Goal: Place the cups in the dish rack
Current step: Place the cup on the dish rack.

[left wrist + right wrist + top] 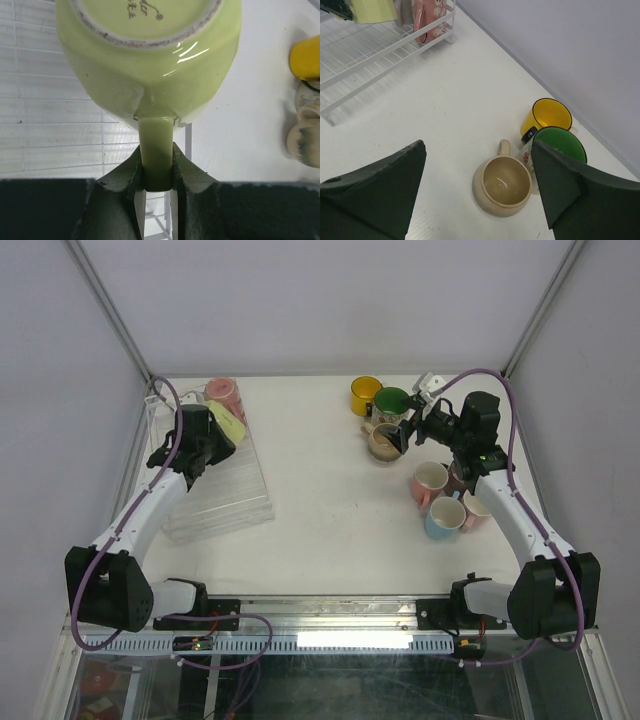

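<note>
The pale green cup [150,60] hangs by its handle, which the left tool [157,167] pinches between narrow jaws; the cup's base faces the wrist camera. It sits over the far end of the dish rack [225,502], close to the rack's right rim, and whether it touches the ridged floor cannot be told. Just beyond it, a pink cup [427,20] stands in the rack's far corner. The rack lies at a slant along the left edge of the counter [320,530], its far end near the back wall.

A broad bare strip of counter runs between the rack's right rim and the cups on the right side. There the right tool [480,175] hovers with its jaws spread wide and holding nothing, above a beige cup [502,186] that stands upright, handle pointing away. Just behind it a yellow cup [547,117] and a dark green cup [560,145] stand close together near the back wall. Nearer the arm bases, a second pink cup [430,480] and a light blue cup [445,518] cluster tightly beside the right arm, short of the counter's right edge
</note>
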Tool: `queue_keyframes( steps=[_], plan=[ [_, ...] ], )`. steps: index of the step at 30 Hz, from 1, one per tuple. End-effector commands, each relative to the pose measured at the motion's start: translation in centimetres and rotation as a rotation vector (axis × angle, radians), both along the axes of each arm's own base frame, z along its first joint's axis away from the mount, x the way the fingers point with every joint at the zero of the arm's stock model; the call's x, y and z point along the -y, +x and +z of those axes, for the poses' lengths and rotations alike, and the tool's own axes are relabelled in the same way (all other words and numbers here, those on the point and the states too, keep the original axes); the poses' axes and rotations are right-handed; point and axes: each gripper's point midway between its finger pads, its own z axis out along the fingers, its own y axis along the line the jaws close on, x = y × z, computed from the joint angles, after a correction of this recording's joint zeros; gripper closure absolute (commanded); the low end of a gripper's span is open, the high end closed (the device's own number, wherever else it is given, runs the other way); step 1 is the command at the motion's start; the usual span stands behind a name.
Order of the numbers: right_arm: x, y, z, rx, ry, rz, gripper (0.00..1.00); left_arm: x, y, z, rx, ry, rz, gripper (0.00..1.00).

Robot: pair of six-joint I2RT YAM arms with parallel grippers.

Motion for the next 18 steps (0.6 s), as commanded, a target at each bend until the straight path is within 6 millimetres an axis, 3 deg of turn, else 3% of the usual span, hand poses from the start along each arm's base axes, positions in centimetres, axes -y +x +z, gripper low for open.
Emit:
queue_keyframes(
  steps=[1,9,17,18],
  plan=[
    [0.5,0.2,1.2,0.030,0.012,-0.024,0.11,-0.3,2.6,3.3,0.160,0.058,0.027,1.00],
    [0.6,0.5,1.1,0.031,0.007,-0.026,0.11,-0.6,3.8,0.9,0.111,0.161,0.058,1.00],
    [0.8,0.6,0.9,0.028,0.005,-0.035,0.11,-1.0,5.0,-0.2,0.097,0.213,0.077,1.00],
    [0.8,0.6,0.9,0.027,0.004,-0.034,0.11,-0.9,5.4,-1.3,0.077,0.224,0.075,1.00]
  ],
)
